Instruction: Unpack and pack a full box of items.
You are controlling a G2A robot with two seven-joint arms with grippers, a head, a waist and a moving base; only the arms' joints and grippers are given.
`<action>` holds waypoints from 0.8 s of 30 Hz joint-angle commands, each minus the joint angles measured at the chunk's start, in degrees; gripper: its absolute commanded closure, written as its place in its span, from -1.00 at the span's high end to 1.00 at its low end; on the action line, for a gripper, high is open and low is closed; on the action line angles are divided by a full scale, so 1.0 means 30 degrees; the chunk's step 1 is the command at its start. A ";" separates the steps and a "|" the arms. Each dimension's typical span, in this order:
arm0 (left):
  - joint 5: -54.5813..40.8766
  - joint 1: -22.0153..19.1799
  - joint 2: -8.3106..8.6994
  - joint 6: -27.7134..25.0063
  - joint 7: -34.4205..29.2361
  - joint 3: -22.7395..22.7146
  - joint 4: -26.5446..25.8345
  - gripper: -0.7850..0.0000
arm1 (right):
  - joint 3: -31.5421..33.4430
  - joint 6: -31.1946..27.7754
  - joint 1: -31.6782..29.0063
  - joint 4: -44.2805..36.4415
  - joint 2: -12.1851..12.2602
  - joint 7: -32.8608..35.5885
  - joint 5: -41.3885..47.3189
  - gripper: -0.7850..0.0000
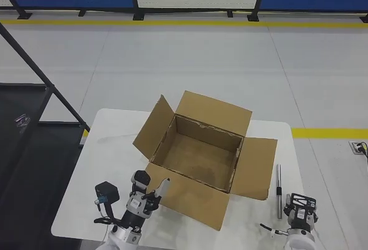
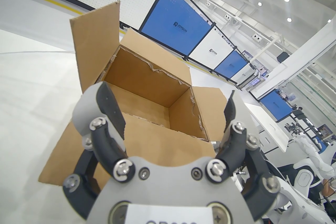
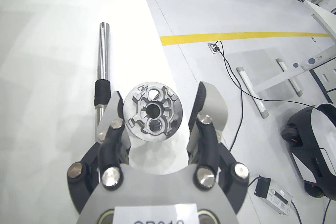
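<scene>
- Top view: the cardboard box point(image 1: 199, 153) stands at frame centre on the white table point(image 1: 106, 181). Its mouth faces up, four flaps are splayed outward, and the brown floor is bare. Its longer sides run from upper left toward lower right. A metal rod point(image 1: 278, 190) lies right of the box, long axis up-down the frame. The left gripper point(image 1: 153, 184) sits lower left, just beside the near flap. The right gripper point(image 1: 300, 209) sits lower right, near the rod's lower end.
- Left wrist view: the left gripper point(image 2: 168, 96) has its jaws spread wide, grasping nothing. The box point(image 2: 147, 93) lies just beyond them, its inner rim ragged.
- Right wrist view: the right gripper point(image 3: 158, 93) has its jaws parted around a grey metal disc point(image 3: 153, 114), a gap showing at one finger. The rod point(image 3: 103, 51), black-banded, lies beside them on the table point(image 3: 52, 51).
</scene>
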 commanded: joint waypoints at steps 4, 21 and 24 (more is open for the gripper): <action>0.0030 -0.0008 -0.0025 0.0015 -0.0093 -0.0051 -0.0016 1.00 | 0.0396 -0.0129 -0.0337 -0.0466 -0.0055 -0.0855 0.1427 0.97; -0.0320 0.1281 0.0018 -0.0477 0.2903 -0.2856 -0.1623 1.00 | 0.3725 -1.5906 -0.4648 -0.6068 0.0535 -0.2061 1.1397 1.00; -0.1436 0.1929 0.0042 -0.0514 0.3737 -0.4443 -0.1747 1.00 | 0.3715 -1.8101 -0.3818 -0.5758 0.0730 -0.0522 1.3084 1.00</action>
